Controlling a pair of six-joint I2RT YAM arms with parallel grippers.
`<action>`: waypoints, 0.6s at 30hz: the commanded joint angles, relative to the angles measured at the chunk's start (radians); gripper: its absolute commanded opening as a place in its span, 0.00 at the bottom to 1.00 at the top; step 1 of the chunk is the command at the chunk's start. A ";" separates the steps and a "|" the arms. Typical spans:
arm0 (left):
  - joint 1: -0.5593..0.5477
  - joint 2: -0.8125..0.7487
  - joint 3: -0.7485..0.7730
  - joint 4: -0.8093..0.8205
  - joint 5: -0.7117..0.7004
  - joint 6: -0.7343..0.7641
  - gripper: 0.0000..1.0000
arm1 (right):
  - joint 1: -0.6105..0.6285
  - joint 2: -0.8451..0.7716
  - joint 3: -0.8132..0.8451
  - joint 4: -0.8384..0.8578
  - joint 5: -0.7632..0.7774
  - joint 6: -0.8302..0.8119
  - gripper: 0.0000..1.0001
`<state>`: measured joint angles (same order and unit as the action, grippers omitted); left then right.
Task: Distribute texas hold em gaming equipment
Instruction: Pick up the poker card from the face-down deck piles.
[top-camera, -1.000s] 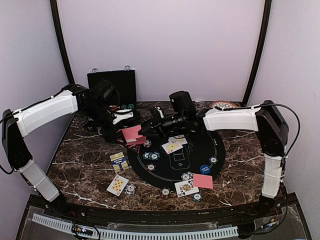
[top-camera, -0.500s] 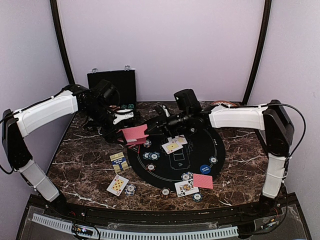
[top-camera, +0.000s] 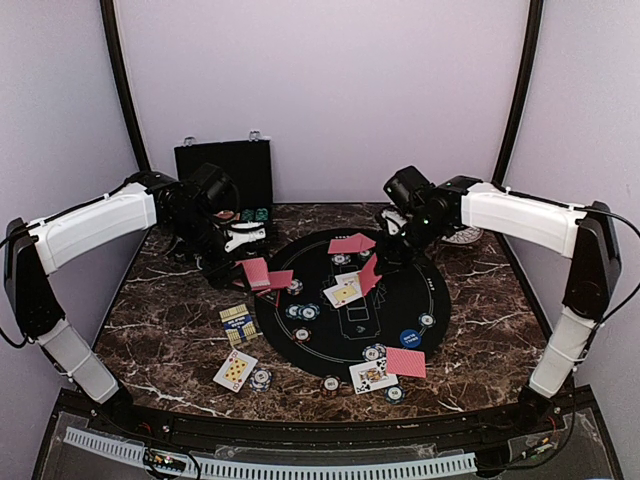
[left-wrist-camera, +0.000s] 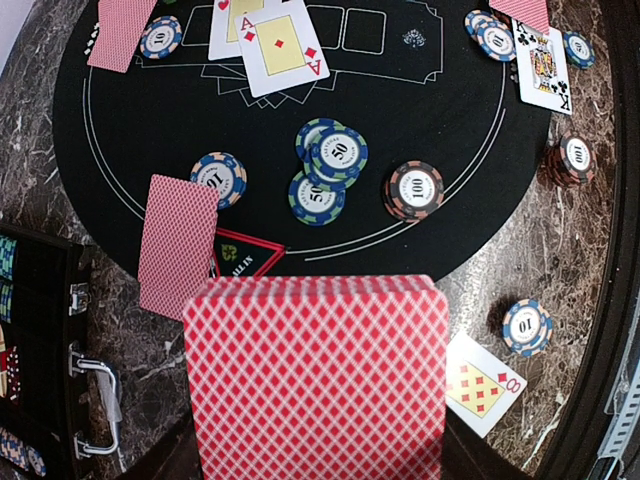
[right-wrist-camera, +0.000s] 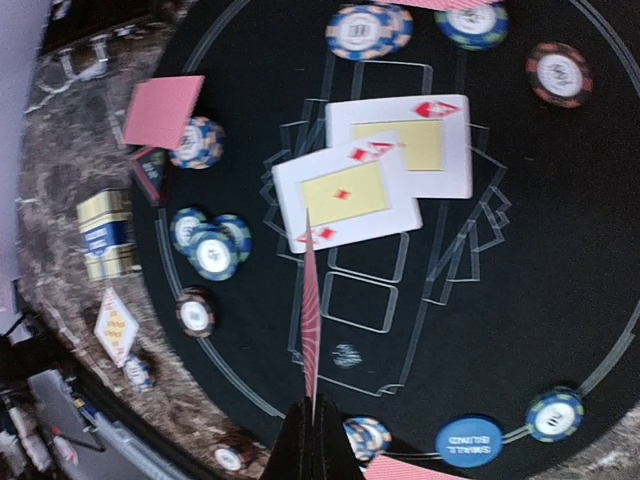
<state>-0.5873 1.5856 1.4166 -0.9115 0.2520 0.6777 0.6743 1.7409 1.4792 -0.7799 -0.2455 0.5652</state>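
Leftward, at the rim of the round black mat (top-camera: 410, 290), the left gripper (top-camera: 245, 265) clamps a deck (left-wrist-camera: 315, 375) of red lattice-backed cards, backs up. Over the mat's middle the right gripper (right-wrist-camera: 312, 435) pinches one card (right-wrist-camera: 311, 320) edge-on, long axis pointing straight out from it.

Bare marble table (top-camera: 490, 300) lies open right of the mat (top-camera: 400, 290); the mat's middle is free between the face-up cards (top-camera: 345, 292) and the blue disc (top-camera: 409, 338); chips (top-camera: 302, 312) crowd its left side; more chips line its near rim; the case (top-camera: 225, 170) blocks the back left; the left gripper (top-camera: 247, 265) clamps a deck (top-camera: 257, 272) above the mat's left edge.
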 joint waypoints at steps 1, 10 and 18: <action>0.004 -0.025 -0.004 -0.001 0.007 0.012 0.00 | 0.004 -0.031 0.044 -0.185 0.302 -0.082 0.00; 0.003 -0.022 0.004 -0.009 0.007 0.018 0.00 | 0.043 0.036 0.116 -0.300 0.601 -0.076 0.00; 0.003 -0.019 0.011 -0.018 0.007 0.021 0.00 | 0.152 0.232 0.237 -0.427 0.802 -0.065 0.00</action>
<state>-0.5873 1.5856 1.4166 -0.9142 0.2493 0.6880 0.7811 1.8900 1.6577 -1.1137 0.4126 0.4965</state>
